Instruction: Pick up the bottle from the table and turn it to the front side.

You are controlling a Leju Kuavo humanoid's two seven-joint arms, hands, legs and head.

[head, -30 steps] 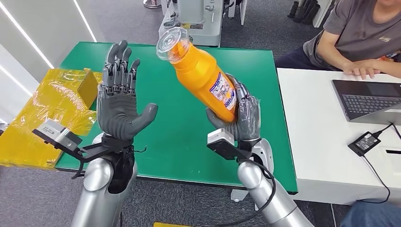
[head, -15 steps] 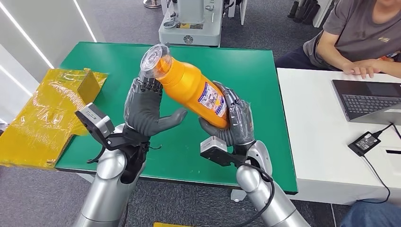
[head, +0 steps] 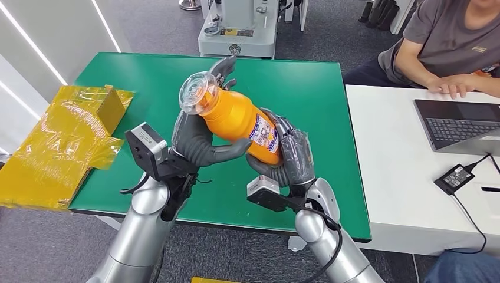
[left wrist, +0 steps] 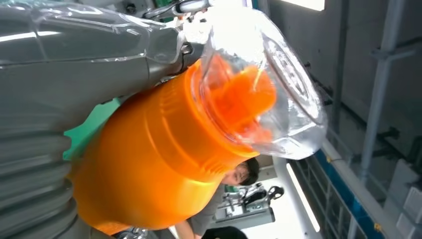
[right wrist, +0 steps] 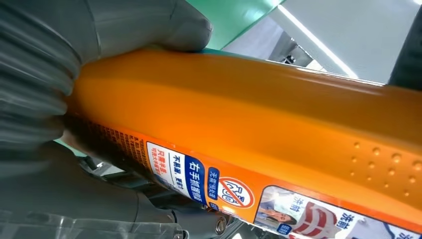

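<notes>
The left hand [head: 197, 135] is open behind the upper body of the orange bottle [head: 236, 116] below its clear cap [head: 197, 92]; the right hand [head: 289, 158] grips its base. The bottle is held tilted above the green table [head: 306, 88].

The head view looks forward and down from high on the robot over the green table [head: 306, 88], while both wrist views sit turned and very close behind their hands, all three sharing the orange bottle [head: 236, 115] [left wrist: 149, 164] [right wrist: 259, 124].
</notes>
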